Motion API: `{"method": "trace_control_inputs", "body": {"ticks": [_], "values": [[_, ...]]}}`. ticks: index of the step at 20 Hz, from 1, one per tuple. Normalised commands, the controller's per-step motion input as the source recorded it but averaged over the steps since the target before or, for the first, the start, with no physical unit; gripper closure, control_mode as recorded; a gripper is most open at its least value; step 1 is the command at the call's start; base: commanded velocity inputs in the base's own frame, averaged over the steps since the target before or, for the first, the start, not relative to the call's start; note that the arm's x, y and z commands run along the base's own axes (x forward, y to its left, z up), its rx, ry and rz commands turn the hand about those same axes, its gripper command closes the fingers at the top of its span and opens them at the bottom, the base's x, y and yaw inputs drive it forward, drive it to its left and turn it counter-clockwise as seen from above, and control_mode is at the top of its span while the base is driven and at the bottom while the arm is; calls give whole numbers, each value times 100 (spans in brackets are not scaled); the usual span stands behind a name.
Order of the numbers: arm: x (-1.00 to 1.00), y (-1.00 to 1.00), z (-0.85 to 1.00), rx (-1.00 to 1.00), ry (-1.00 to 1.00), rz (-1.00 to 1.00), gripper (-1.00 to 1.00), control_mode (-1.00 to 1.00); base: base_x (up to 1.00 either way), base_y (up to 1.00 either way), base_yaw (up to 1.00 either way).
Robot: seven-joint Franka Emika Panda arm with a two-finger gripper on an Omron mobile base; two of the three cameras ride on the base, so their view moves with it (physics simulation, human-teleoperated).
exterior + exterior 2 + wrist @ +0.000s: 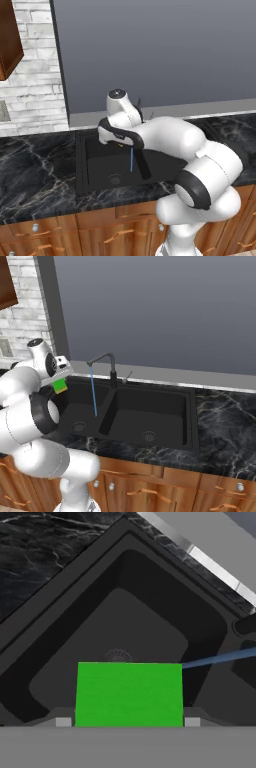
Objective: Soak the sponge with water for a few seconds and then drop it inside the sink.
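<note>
Sponge (129,694) sits clamped between my claw's (128,722) two fingers, green face toward the hand camera, and it covers most of the lower middle of that view. The fingers press in on its two short sides, so I read the claw as pinched on the sponge rather than spread.

From my right base camera I see the arm folded up on the left, its wrist reaching over the near left rim of the sink (192,421). The sponge (60,386) shows there as a small green block just under the white hand, held in the air above the left basin's outer edge, not resting on anything. From my left base camera the forearm crosses in front of the sink (82,165) and the hand hangs over the basin; I cannot make out the sponge itself there.

Water (93,391) falls as a thin blue line from the faucet (102,363) down into the left basin. In the right base camera the sponge is off to the left of that stream and apart from it. In the hand camera the water (220,658) runs as a pale blue streak whose end meets the sponge's upper right corner; whether it actually touches I cannot tell. Below the sponge, the hand camera looks into the dark basin, with the drain (118,655) peeking out just above the sponge's top edge.
</note>
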Motion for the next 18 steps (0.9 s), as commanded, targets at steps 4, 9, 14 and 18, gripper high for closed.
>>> {"method": "trace_control_inputs", "body": {"ticks": [4,9,14,18], "values": [[10,0,-14,-10,-3,0,100,-100,0,0,0],[19,0,-28,-9,-10,0,100,-100,0,0,0],[7,0,-3,-9,-12,0,100,-100,0,0,0],[0,0,0,-6,-10,0,100,-100,0,0,0]]}}
